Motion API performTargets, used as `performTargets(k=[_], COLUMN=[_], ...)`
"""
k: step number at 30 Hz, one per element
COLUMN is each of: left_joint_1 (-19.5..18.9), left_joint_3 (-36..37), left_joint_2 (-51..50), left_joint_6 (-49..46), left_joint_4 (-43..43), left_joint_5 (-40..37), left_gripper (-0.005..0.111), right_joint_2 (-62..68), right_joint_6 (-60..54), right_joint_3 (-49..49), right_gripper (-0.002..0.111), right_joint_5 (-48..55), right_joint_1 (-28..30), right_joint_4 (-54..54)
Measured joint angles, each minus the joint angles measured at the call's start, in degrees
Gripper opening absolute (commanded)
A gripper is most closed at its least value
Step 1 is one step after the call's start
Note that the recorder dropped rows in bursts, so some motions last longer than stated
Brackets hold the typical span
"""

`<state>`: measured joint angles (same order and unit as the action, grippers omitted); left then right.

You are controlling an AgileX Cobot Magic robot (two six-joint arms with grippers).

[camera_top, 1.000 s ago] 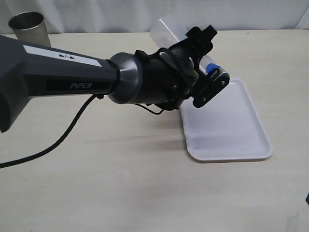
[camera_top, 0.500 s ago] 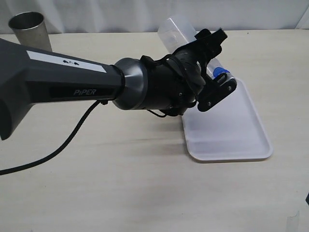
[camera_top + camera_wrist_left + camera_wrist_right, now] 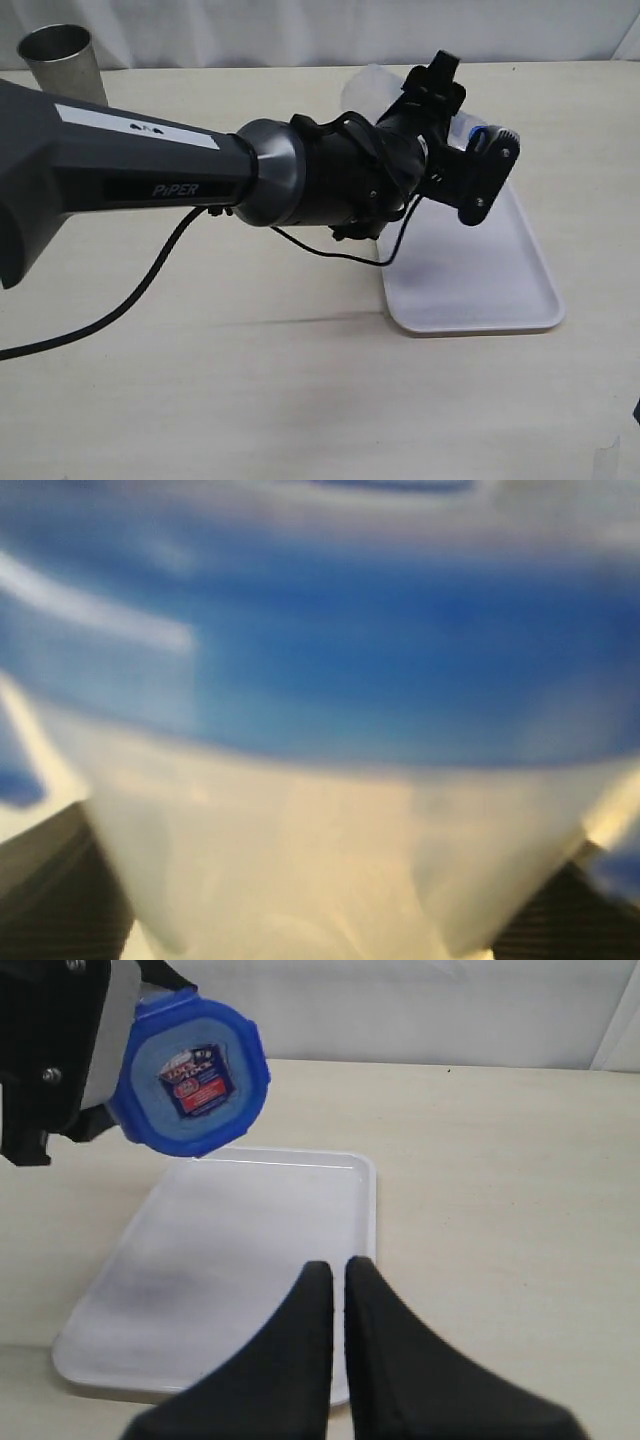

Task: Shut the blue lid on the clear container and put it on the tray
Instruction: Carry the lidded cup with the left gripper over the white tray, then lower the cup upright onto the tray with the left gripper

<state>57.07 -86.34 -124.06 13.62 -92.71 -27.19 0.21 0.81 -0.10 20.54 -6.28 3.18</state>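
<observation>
1. Exterior view: grips clear container (image 3: 372,82) (tall, narrow, translucent plastic) in black two-finger left gripper (image 3: 463,128), one finger on each side of the body. Holds it tipped over on its side, up off the beige table (image 3: 250,400), over the left edge of the tray (image 3: 480,285) (flat, white, rectangular plastic, low rim). Shows only a sliver of blue lid (image 3: 470,134) (bright blue plastic snap type) between the fingers. Puts grey tapered metal cup (image 3: 58,58) upright at the table's far left, well apart.
2. Left wrist view: very blurred close-up. Shows blue lid (image 3: 330,650) sitting on the mouth of the clear container (image 3: 320,850); cannot tell whether the flaps are locked. Has dark ribbed finger pads (image 3: 50,905) pressed against both sides of the body.
3. Right wrist view: keeps black right gripper (image 3: 337,1270) closed, fingertips together, nothing between them, off to the near right of the tray (image 3: 250,1250). Shows blue lid (image 3: 195,1075) face-on with red-and-white sticker (image 3: 200,1082), over the tray's corner beside the left gripper (image 3: 45,1050).
</observation>
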Motion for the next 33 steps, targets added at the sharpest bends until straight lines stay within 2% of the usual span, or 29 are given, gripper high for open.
performTargets(k=[7,8,9,12,14,16,17,19,26,33], left_joint_1=[-4.5,-6.4,-7.2,-9.2,-11.0,-12.3,-12.9,-13.1,-13.1,-13.1], left_joint_3=[0.0,0.0,0.0,0.0,0.0,0.0,0.0,0.0,0.0,-0.5], left_joint_2=[0.0,0.0,-0.1,-0.7,-2.5,-4.2,-5.9,-8.0,-13.9,-14.1], left_joint_6=[28.1,34.0,35.7,37.4,36.7,35.6,33.6,28.5,24.1,22.3], left_joint_4=[-0.1,0.3,1.8,11.4,23.5,31.1,37.6,44.5,47.1,46.6], left_joint_5=[22.5,30.0,32.6,39.8,47.0,54.2,61.1,65.9,65.6,63.2], left_gripper=[0.000,0.000,0.000,0.000,0.000,0.000,0.000,0.000,0.000,0.000], right_joint_2=[0.0,0.0,0.0,0.0,0.0,0.0,0.0,0.0,0.0,0.0], right_joint_6=[0.0,0.0,0.0,0.0,0.0,0.0,0.0,0.0,0.0,0.0], right_joint_3=[0.0,0.0,0.0,0.0,0.0,0.0,0.0,0.0,0.0,0.0], right_gripper=[0.004,0.004,0.004,0.004,0.004,0.004,0.004,0.004,0.004,0.004], right_joint_5=[0.0,0.0,0.0,0.0,0.0,0.0,0.0,0.0,0.0,0.0], right_joint_1=[0.0,0.0,0.0,0.0,0.0,0.0,0.0,0.0,0.0,0.0], right_joint_4=[0.0,0.0,0.0,0.0,0.0,0.0,0.0,0.0,0.0,0.0])
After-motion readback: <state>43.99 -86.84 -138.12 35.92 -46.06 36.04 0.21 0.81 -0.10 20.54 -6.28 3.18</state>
